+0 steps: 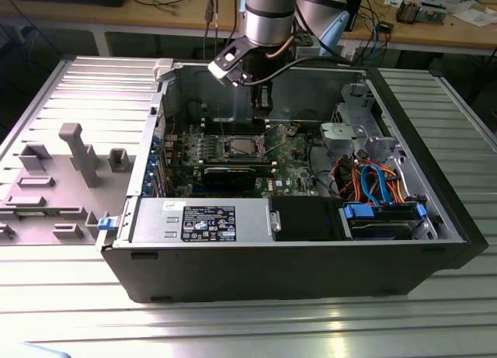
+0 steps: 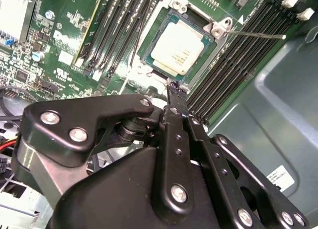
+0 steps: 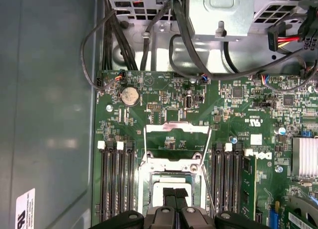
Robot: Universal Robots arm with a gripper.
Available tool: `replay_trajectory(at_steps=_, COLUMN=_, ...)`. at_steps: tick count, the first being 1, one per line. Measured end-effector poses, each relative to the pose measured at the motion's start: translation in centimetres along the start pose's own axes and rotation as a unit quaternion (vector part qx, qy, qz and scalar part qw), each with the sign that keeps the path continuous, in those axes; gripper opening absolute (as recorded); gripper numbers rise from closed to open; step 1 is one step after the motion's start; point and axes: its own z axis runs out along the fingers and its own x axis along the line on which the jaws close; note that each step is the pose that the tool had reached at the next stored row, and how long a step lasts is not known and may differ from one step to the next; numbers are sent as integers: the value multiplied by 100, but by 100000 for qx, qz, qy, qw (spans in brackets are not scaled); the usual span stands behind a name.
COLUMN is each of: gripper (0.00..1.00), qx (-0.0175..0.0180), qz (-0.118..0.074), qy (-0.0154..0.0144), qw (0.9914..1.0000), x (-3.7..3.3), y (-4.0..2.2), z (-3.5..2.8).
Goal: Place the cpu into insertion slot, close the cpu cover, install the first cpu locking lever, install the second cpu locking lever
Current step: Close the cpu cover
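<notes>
Reaching into the open computer case (image 1: 272, 265), the gripper (image 2: 175, 88) hangs with fingers pressed together, gripping nothing, at the edge of the insertion slot (image 3: 169, 164). The cpu (image 2: 181, 45) lies seated in that slot, the cpu cover (image 3: 176, 127) standing open beside it.

The cpu (image 2: 178, 46), a silvery-grey square, lies flat in the insertion slot (image 3: 169, 165) (silvery-rimmed, on green board); the cpu cover (image 3: 176, 125) is swung open

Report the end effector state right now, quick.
End effector: closed, nothing visible held, its tips just beside the cpu.
</notes>
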Motion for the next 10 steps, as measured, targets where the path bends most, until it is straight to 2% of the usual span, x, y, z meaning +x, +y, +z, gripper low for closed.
replay_trajectory(at_steps=5, gripper=11, qx=1, qz=2, qy=3, qw=100000, x=-1, y=60, z=0)
replay_trajectory(at_steps=10, gripper=11, qx=0, qz=-5, qy=1, qw=100000, x=2, y=75, z=0)
